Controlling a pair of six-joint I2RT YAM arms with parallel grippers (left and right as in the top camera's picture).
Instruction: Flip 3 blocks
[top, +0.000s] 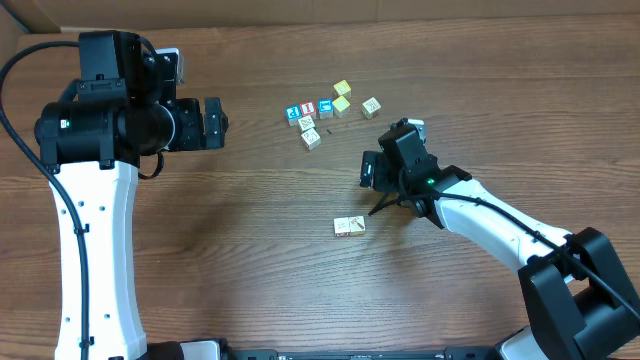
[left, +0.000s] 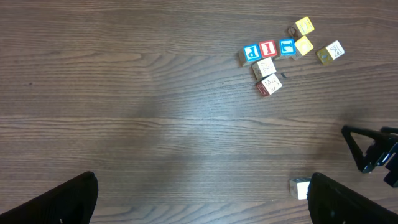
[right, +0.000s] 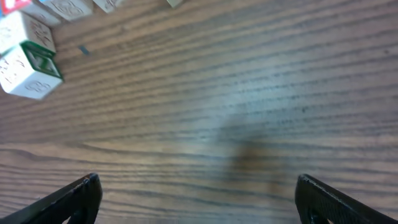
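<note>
The left gripper hangs over the left side of the table, jaws wide, holding nothing. Right of it, toward the far middle, lies a cluster of cubes. The blue-letter block shows a P and touches the red-bordered block, which shows an I; another blue block continues the row. 2 pale cubes sit just nearer the robot, and 2 yellow cubes sit at the row's right end. The green-marked block shows at the left edge of the right wrist view, against a pale neighbour. 2 pale blocks lie side by side, well apart from the cluster. The right gripper hovers near them, jaws wide and empty.
</note>
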